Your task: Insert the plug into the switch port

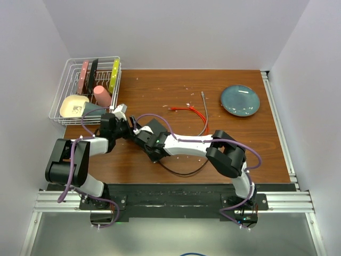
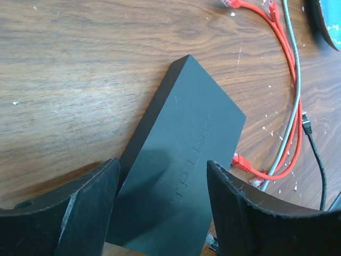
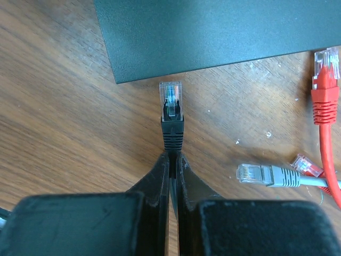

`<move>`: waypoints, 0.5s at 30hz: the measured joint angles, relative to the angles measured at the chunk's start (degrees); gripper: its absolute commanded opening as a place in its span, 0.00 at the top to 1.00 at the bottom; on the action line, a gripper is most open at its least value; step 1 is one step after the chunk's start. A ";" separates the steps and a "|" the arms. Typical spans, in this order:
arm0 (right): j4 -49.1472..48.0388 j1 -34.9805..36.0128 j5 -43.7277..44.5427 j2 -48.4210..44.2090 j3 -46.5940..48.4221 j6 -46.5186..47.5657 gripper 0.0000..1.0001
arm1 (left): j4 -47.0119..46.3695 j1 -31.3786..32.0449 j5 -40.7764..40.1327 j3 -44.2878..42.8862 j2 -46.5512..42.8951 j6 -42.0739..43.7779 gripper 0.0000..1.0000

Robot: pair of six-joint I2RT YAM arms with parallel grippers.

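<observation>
Black plug (image 3: 171, 114) is being clamped by the right pincer (image 3: 171, 157); left pincer (image 2: 162, 170) wide, the switch (image 2: 197, 106) is likely being left slidable.

Table (image 2: 80, 64): brown wood, clear grain, low sheen.
Switch box (image 2: 181, 160): smooth matt black plastic, faint embossed lettering.
Plug (image 3: 171, 98): clear glossy plastic tip; matt black ribbed boot.
Red cable (image 3: 325, 101): smooth, slightly glossy jacket.
Plate (image 1: 240, 100), upper right: glossy blue-grey glaze.
Rack (image 1: 59, 90), upper left: white coated wire.
</observation>
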State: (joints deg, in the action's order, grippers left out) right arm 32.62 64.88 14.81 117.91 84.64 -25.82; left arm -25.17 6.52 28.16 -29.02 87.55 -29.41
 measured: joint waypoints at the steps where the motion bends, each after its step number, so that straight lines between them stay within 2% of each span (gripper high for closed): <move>1: 0.07 0.00 0.11 0.00 0.04 -0.11 1.00 | -0.13 -0.02 0.11 0.11 0.00 -0.02 0.30; 15: 4.44 0.00 0.85 2.62 4.63 -0.94 1.00 | 0.17 -0.15 0.70 0.42 -0.15 -0.02 0.19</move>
State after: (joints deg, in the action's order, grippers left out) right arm 37.06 64.88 15.66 120.53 89.27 -26.76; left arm -24.99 6.37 28.86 -28.60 87.39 -29.43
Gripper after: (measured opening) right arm 0.034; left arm 0.800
